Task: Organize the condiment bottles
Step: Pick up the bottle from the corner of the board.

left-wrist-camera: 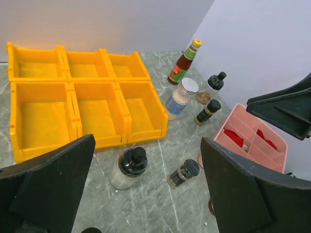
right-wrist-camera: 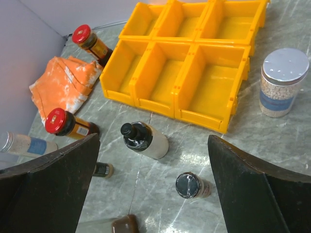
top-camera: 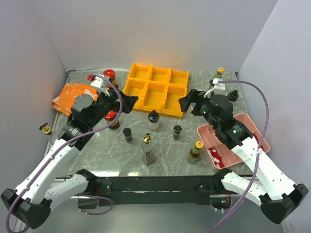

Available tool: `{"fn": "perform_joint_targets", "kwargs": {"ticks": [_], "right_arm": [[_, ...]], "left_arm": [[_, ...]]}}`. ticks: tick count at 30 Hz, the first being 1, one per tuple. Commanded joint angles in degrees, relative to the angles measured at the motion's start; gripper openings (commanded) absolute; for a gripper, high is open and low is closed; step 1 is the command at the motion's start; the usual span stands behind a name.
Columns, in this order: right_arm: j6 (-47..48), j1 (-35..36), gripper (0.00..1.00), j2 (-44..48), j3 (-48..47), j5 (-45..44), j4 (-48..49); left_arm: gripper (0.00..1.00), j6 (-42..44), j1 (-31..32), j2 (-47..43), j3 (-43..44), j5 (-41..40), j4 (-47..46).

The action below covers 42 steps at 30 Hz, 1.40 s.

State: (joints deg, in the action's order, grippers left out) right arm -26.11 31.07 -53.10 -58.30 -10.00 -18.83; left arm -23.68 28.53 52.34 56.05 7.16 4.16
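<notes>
Top external: you look steeply down from above and behind the near edge, facing 12 o'clock, far enough to hold the whole table [top-camera: 170, 156]. Left wrist: low and close, you face about 2 o'clock across the yellow bins [left-wrist-camera: 75, 116] to the pink tray [left-wrist-camera: 243, 121]. Right wrist: equally close, facing about 10 o'clock toward the orange cloth [right-wrist-camera: 63, 87]. Both wrist views share the bins and the black-capped white bottle [left-wrist-camera: 127, 170].

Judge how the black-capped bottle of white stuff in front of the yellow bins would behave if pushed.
Standing upright and round, the black-capped bottle would probably tip if pushed near its cap, then roll. It looks full, so it is likely heavy for its size. Its smooth clear wall may slip when grasped.
</notes>
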Motion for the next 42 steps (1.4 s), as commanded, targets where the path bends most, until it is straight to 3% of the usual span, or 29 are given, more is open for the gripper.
{"fn": "perform_joint_targets", "kwargs": {"ticks": [1, 11, 15, 21, 26, 30, 42], "right_arm": [[-1.05, -0.22, 1.0, 1.16, -2.52, -2.3, -0.24], [-3.68, -0.31, 1.0, 0.46, -3.74, -4.94, -4.63], [-6.93, -0.31, 1.0, -0.86, -6.02, -9.06, -15.41], [-10.97, -0.13, 0.91, 1.42, -4.11, -16.53, -26.5], [-11.42, 0.13, 0.82, 3.79, -1.29, -13.3, -32.14], [-13.09, 2.5, 0.72, 4.94, 0.29, -11.62, -35.74], [-21.0, 14.1, 0.66, 3.53, 2.14, -14.52, -43.83]], "left_arm": [[0.96, -0.31, -0.06, -0.83, 1.16, -0.65, -1.61], [0.96, -0.14, -0.06, -1.01, 1.16, -1.09, -1.53], [0.96, -0.05, -0.14, -1.1, 1.16, -1.27, -1.44], [0.96, 0.04, -0.06, -1.1, 1.08, -1.71, -1.44], [0.96, -0.14, -0.14, -1.18, 1.17, -0.92, -1.44], [0.96, -0.23, -0.06, -1.62, 0.99, -0.74, -1.79], [0.96, 0.57, 0.12, -2.59, 1.08, -2.32, -1.44]]}}
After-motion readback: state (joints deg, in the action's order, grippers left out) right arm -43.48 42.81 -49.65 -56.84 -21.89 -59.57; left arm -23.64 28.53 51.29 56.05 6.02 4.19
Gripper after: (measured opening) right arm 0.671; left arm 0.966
